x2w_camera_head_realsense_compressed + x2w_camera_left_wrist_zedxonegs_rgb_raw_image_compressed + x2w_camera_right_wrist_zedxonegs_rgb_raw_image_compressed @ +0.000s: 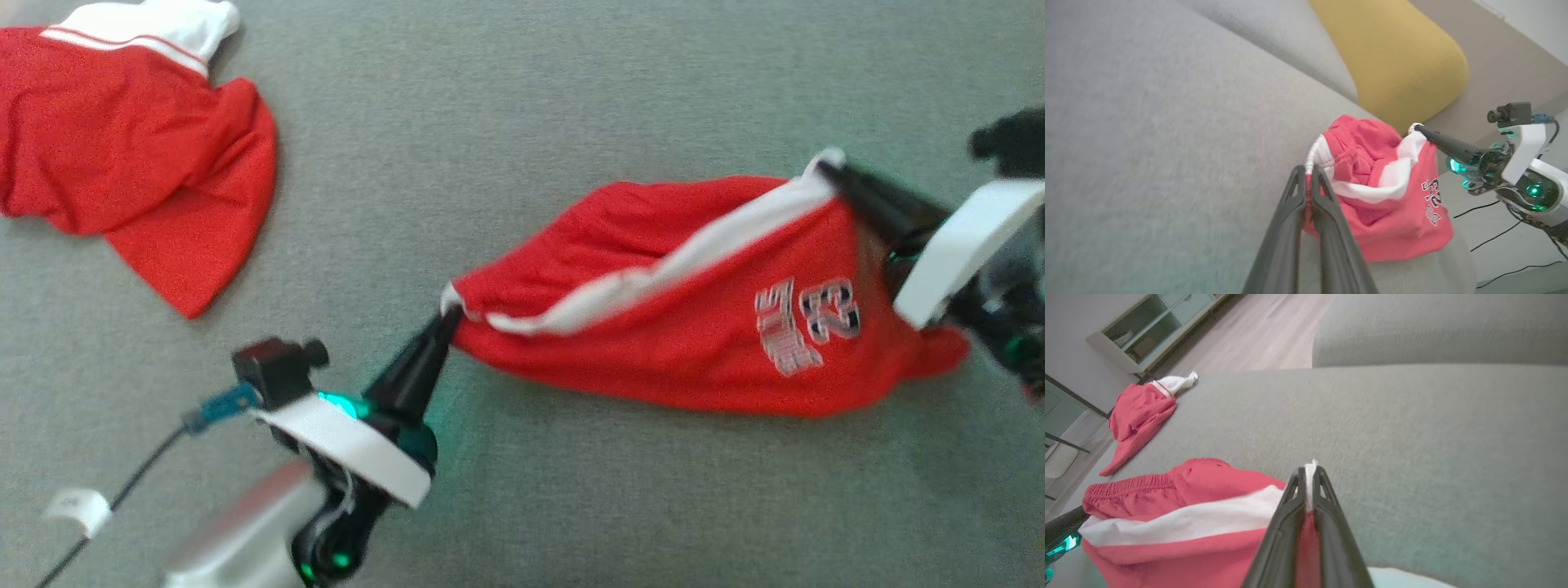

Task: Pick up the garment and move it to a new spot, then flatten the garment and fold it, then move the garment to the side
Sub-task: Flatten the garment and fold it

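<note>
Shorts (620, 245) print (807, 325): two dark, white-edged digits; one looks like a 2, the other is too blurred to tell.
Letters (780, 331) beside the digits: pale outlined row, not readable.
Left wrist view: same print, too small to read.

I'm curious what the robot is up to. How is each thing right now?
red shorts, stretched between both jaws, bunched, not flat.
left jaws, shut on the shorts' white edge.
right jaws, shut on the shorts' other end.
other red garment, crumpled on the sofa, nothing holding it.
</note>
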Motion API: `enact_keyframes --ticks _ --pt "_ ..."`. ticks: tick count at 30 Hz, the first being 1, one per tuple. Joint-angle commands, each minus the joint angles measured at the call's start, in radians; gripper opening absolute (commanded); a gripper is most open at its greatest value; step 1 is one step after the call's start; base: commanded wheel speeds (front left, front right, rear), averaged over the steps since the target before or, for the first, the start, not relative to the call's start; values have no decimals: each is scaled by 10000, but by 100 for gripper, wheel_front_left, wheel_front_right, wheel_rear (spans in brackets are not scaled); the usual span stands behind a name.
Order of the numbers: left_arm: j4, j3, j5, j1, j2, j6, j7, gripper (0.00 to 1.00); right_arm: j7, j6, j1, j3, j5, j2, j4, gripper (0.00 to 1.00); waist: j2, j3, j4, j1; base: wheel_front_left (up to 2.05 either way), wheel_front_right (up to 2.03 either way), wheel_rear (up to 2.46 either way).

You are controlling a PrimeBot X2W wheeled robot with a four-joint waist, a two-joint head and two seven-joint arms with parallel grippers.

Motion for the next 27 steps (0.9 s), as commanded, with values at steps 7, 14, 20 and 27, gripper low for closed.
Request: enact_keyframes --ticks 7,14,20,27 --pt "-1036 1665 260 -2848 163 102 -104 0 -1767 -7 -2006 -835 -155 -1241 -397 0 0 570 -796 1 0 0 0" --pt "-152 2604 470 -6837 -438 348 902 0 -2530 -7 -4484 -1783 -557 -1390 -87 0 0 1565 -1532 1 0 0 0" --pt "1861 2947 1275 -10488 -1219 264 958 0 -3849 -7 -6608 -2885 -1521 -1083 885 0 0 2213 -2120 1 0 0 0" --pt "2418 2171 1743 -9781 -1130 -10 210 0 -4062 -7 -5652 -2636 -1813 -958 652 0 0 2154 -2184 1 0 0 0"
